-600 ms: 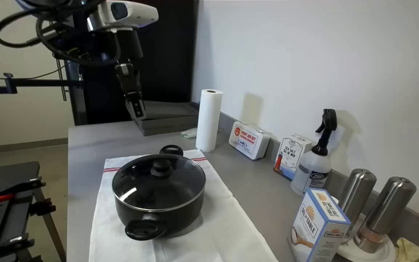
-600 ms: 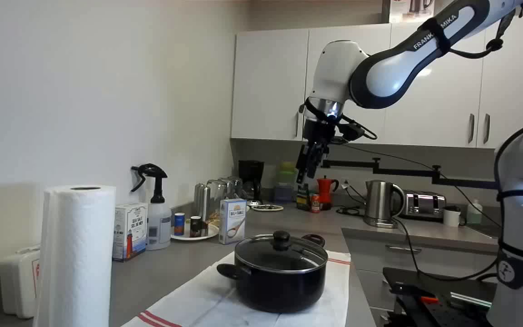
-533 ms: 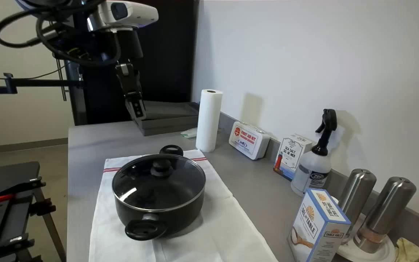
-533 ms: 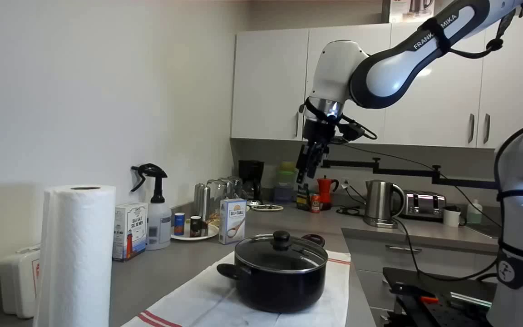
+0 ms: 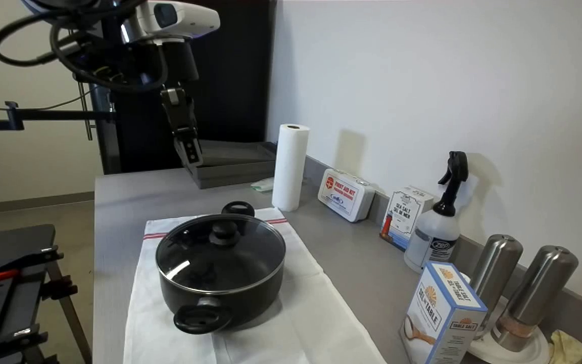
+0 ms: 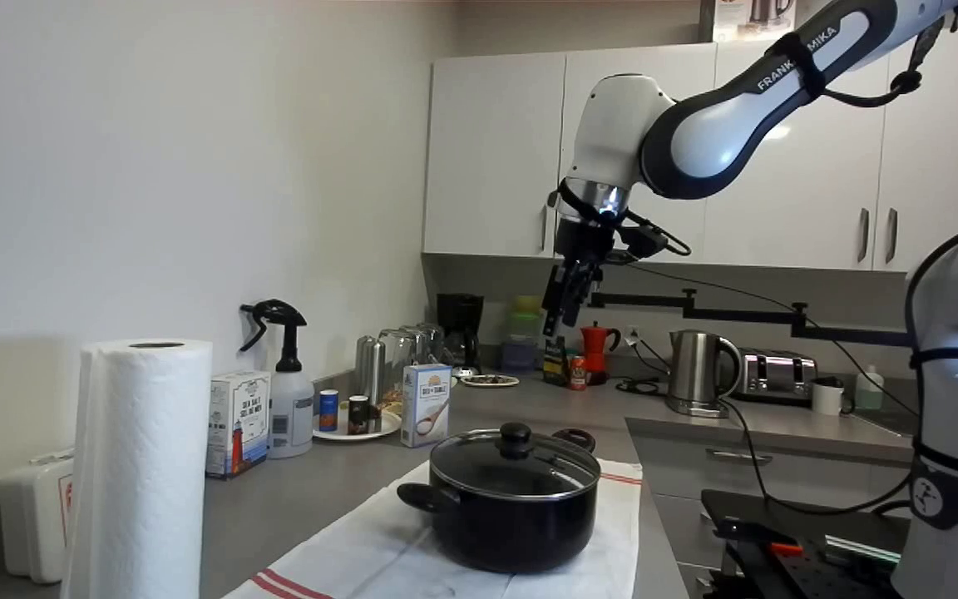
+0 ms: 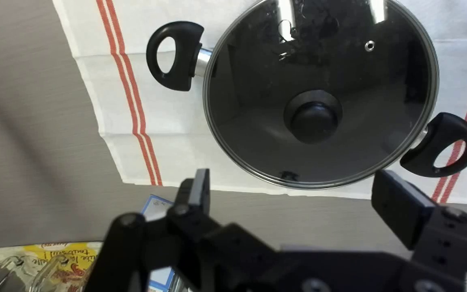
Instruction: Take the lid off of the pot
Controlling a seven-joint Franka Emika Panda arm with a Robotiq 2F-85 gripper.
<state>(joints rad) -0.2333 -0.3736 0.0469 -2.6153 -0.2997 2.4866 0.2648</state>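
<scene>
The lid point(image 5: 243, 265) is round dark glass with a metal rim and a black knob point(image 5: 224, 230). It sits flat on the black pot point(image 5: 250, 308) in both exterior views, lid point(image 6: 479, 470) and pot point(image 6: 512, 532). In the wrist view the lid point(image 7: 253, 121) and its knob point(image 7: 314, 123) show from above, with the pot's two black handles point(image 7: 187, 56) at its sides. My gripper point(image 6: 558, 327) is high above the counter, apart from the pot. In the wrist view my gripper point(image 7: 292, 172) is open, its fingers wide apart and nothing between them. The pot's inside is hidden under the lid.
The pot stands on a white towel point(image 5: 301, 323) with red stripes on a grey counter point(image 5: 124, 212). Along the wall are a paper towel roll point(image 5: 291, 169), first aid kit point(image 5: 344, 194), spray bottle point(image 5: 432, 235), table salt box point(image 5: 442, 313) and steel grinders point(image 5: 536, 293).
</scene>
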